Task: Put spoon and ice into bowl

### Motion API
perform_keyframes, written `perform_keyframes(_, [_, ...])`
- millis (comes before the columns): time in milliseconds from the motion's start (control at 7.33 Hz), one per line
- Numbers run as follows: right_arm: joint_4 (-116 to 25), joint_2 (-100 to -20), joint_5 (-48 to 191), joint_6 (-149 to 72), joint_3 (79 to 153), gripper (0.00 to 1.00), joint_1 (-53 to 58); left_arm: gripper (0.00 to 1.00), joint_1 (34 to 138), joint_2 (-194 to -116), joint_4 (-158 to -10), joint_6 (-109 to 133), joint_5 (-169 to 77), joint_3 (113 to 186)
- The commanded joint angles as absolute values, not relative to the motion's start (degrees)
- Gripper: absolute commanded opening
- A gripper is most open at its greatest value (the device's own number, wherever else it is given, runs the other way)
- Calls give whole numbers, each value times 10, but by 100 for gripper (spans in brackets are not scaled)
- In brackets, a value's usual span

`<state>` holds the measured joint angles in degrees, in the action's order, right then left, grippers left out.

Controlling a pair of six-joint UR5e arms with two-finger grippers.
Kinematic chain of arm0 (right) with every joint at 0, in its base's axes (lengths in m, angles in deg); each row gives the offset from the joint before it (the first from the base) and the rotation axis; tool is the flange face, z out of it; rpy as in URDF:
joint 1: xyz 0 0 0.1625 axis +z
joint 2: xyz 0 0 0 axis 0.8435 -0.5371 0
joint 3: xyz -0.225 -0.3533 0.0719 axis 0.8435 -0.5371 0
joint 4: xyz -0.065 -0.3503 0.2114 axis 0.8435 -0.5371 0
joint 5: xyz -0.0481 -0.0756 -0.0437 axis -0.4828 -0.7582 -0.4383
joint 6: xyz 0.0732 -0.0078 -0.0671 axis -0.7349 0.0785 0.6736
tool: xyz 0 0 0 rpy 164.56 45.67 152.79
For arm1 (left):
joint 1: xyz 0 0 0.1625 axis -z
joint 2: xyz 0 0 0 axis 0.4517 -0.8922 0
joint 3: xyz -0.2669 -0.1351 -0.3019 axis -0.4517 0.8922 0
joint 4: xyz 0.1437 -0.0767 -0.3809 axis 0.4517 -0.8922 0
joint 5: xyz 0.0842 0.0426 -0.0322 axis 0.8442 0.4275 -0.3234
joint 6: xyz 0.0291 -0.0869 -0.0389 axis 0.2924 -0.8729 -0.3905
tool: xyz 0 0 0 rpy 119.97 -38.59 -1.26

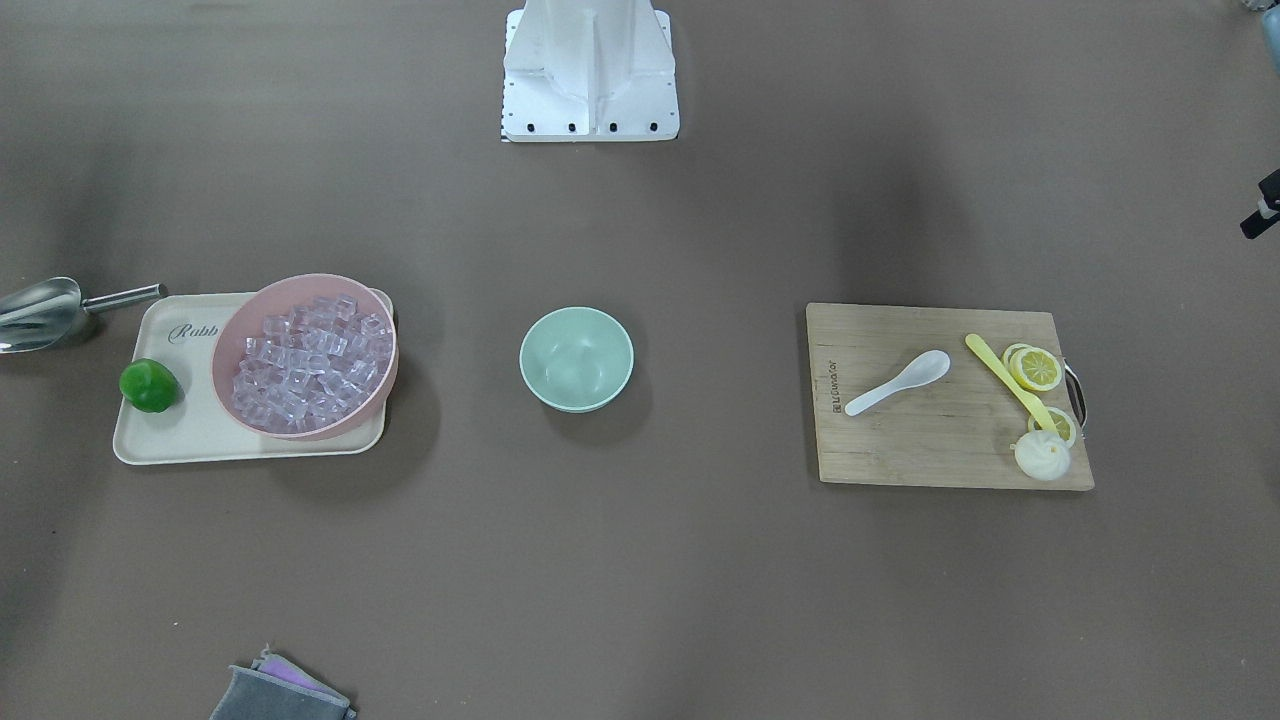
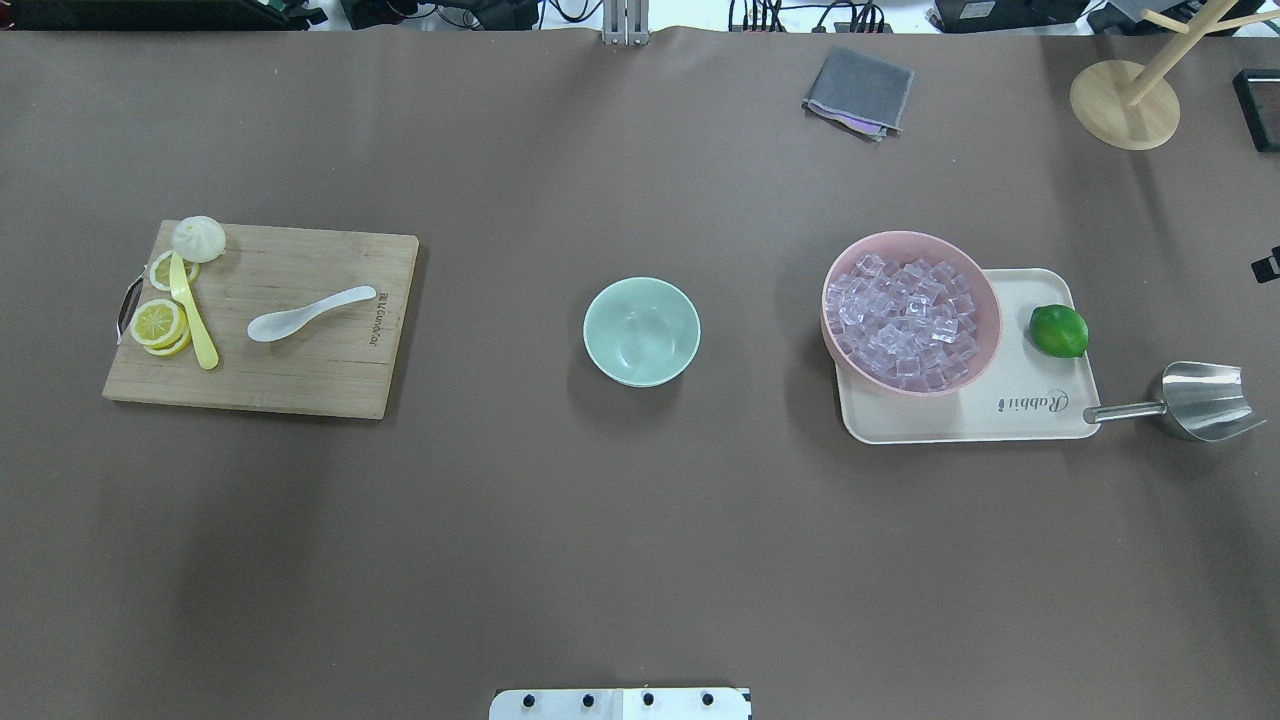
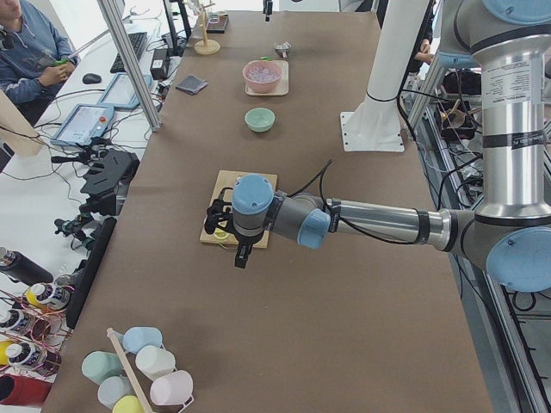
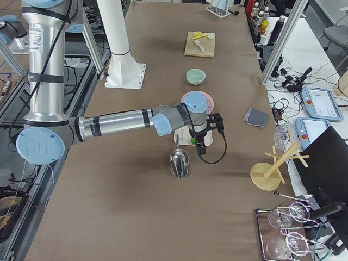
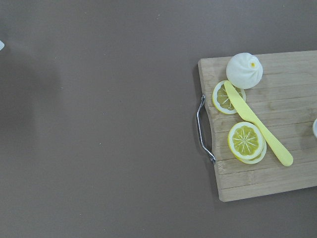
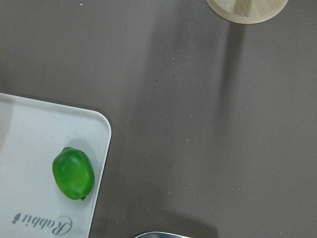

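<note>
Nothing's really started yet by the look of it. The mint bowl (image 2: 641,331) sits empty mid-tabletop, the spoon (image 2: 300,313) lies on the cutting board (image 2: 300,380) off to the robot's left, and the ice (image 2: 905,320) is heaped in the pink bowl (image 2: 910,238) on the tray (image 2: 1020,400) to its right. The left pincer (image 3: 242,255) hangs over the board's handle end and the right pincer (image 4: 200,149) near the tray. Can't tell if either is spread or pinched together. Next up is probably the left arm dropping onto the spoon's handle.
</note>
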<state>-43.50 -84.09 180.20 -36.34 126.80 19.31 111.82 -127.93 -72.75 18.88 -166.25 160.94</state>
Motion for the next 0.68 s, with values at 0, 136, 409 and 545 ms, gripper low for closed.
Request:
perform_keyframes(0, [-420,-839,1805,-363,1264,100,192,99,1118,-1278,-727,189,-1668,1612])
perform_keyframes(136, [-404,-840,1805,-363,1261,100,191,99,1118,-1275,-730,189,-1673,1615])
perform_keyframes(409, [-387,-840,1804,-364,1258,100,177,99,1118,-1276,-732,189,-1672,1616])
perform_keyframes(545, [-386,-839,1803,-364,1258,100,171,99,1118,-1276,-739,190,-1673,1618])
